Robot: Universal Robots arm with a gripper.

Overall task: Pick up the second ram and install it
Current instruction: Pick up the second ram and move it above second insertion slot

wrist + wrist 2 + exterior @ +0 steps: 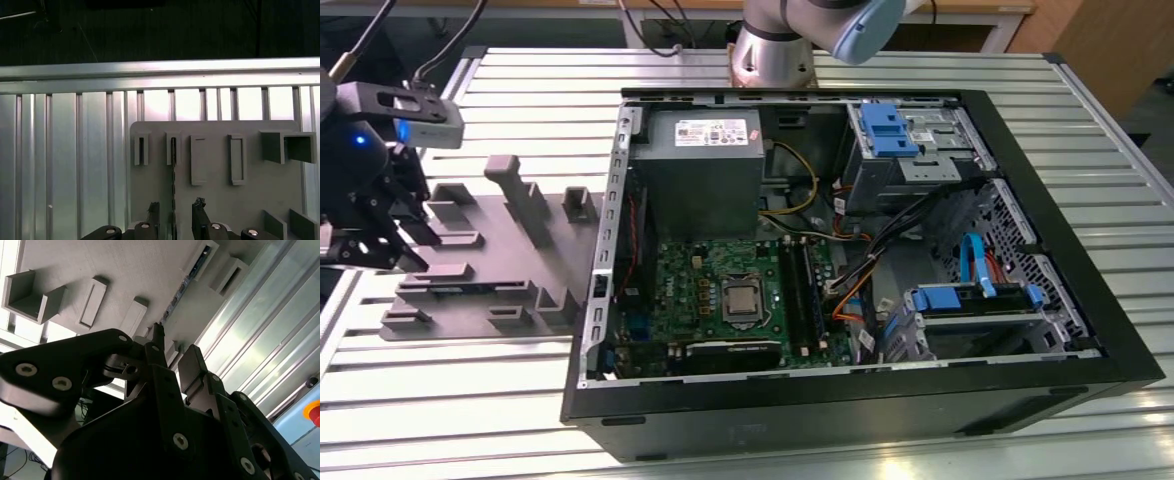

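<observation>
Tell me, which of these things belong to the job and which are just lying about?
Job: RAM stick standing in the grey fixture; open pincer, a finger either side of it; black sockets on the green board.
Lying about: power supply; blue drive brackets; cable bundle.

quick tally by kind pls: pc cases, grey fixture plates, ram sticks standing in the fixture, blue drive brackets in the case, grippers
computer case: 1
grey fixture plate: 1
ram stick standing in the fixture: 1
blue drive brackets: 2
gripper: 1
total: 6
</observation>
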